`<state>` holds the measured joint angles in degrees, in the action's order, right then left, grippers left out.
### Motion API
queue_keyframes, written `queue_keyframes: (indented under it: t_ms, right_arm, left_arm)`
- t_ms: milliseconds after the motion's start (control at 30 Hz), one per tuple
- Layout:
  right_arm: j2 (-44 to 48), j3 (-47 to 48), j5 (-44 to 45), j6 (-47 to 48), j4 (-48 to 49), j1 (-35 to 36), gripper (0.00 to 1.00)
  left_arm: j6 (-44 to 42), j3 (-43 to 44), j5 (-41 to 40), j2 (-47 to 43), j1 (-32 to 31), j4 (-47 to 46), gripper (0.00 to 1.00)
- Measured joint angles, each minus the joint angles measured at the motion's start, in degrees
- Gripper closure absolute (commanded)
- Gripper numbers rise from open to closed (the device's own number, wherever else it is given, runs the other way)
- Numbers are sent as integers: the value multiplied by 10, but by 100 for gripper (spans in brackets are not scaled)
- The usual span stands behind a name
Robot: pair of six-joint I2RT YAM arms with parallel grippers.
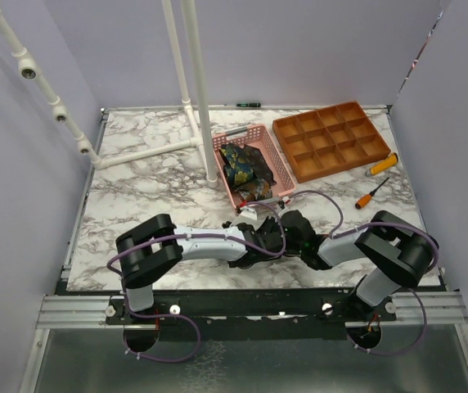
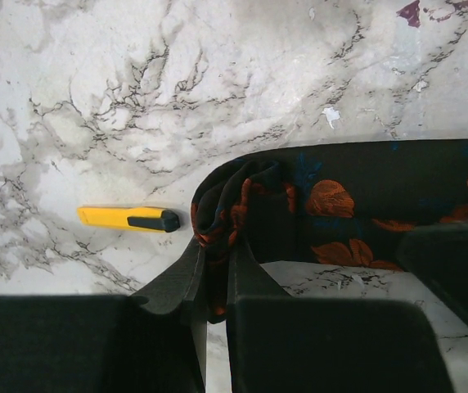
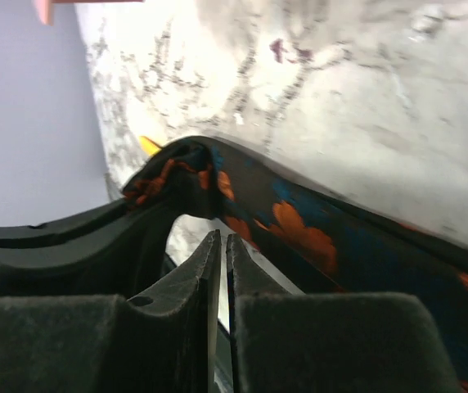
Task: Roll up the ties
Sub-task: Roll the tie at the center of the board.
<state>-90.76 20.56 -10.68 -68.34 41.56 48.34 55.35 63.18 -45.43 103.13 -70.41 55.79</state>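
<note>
Starting on the left: the left gripper has its two black fingers clamped on a bunched fold at the end of the dark necktie with orange-red flowers. A little yellow bar-shaped tool with a black tip lies just left of that fold on the white marble-look tabletop.

The tie runs off to the right as a flat strip, near the front edge of the table and about mid-width, right where both arms meet.

The right gripper is just right of the left one. Its pads are pressed nearly together with only a thin slit between them. No cloth shows in the slit, so I honestly can't say if it's pinching the tie or just tucked under the arch of it.

Further back sits a pink plastic basket with the dark paisley ties in it. To the right are a brown compartment tray and an orange-handled screwdriver and a yellow tool.

Handling-wise, I'd guess this thing is light, floppy and a bit slick, so a roll will want to spring loose. Best bet is probably to grip the folded end across its full width and keep the strip taut.
</note>
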Motion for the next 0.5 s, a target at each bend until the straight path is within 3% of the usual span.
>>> queue_keyframes:
  t_ms: [67,167,267,500]
  right_arm:
    - [-13,8,-8,-7,25,0,88]
    - [-5,13,-10,0,28,0,76]
    - [23,38,0,31,-36,0,68]
    - [88,74,59,107,-187,0,66]
  left_arm:
    - [3,-3,0,-5,0,0,100]
    - [4,-7,1,-17,0,-5,100]
    - [6,-25,2,-42,0,-23,100]
    - [16,-109,21,-150,0,-108,100]
